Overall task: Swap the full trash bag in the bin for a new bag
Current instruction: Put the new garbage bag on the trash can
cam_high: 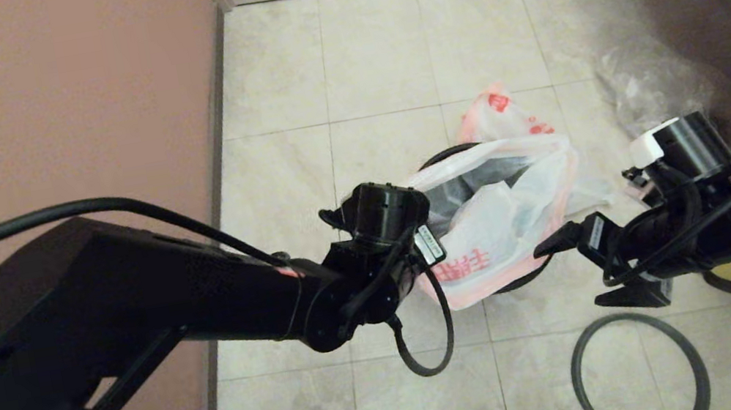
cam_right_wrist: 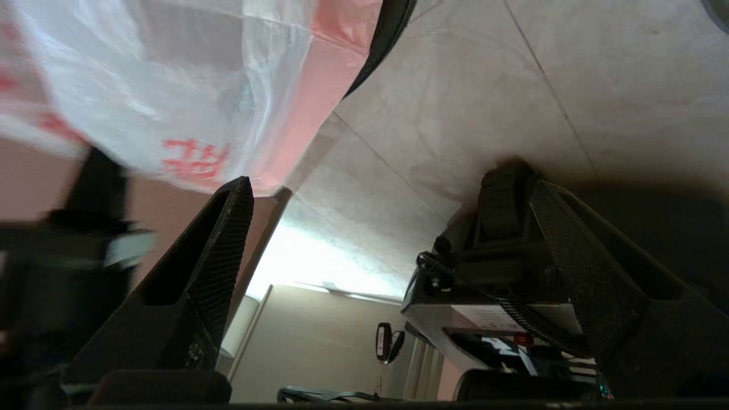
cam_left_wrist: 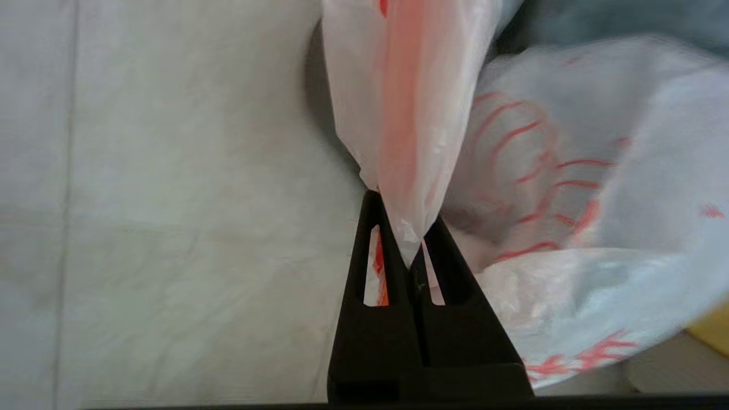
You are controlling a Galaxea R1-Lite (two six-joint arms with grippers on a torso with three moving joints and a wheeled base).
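Trash bag, the full trash bag [cam_high: 503,226], sits in the bin [cam_high: 436,162] on the tiled floor [cam_high: 370,56], its mouth slack and open. We judge the film thin, soft and slippery, easy to tear, with soft grey rubbish inside. Our left gripper [cam_left_wrist: 411,250] has its jaws pinched tight on a gathered fold of the pink-trimmed rim, which we judge the best hold. Our right gripper [cam_high: 603,269] waits just beside the bag, jaws spread wide and empty. The grey hoop [cam_high: 636,367] lies apart on the floor.
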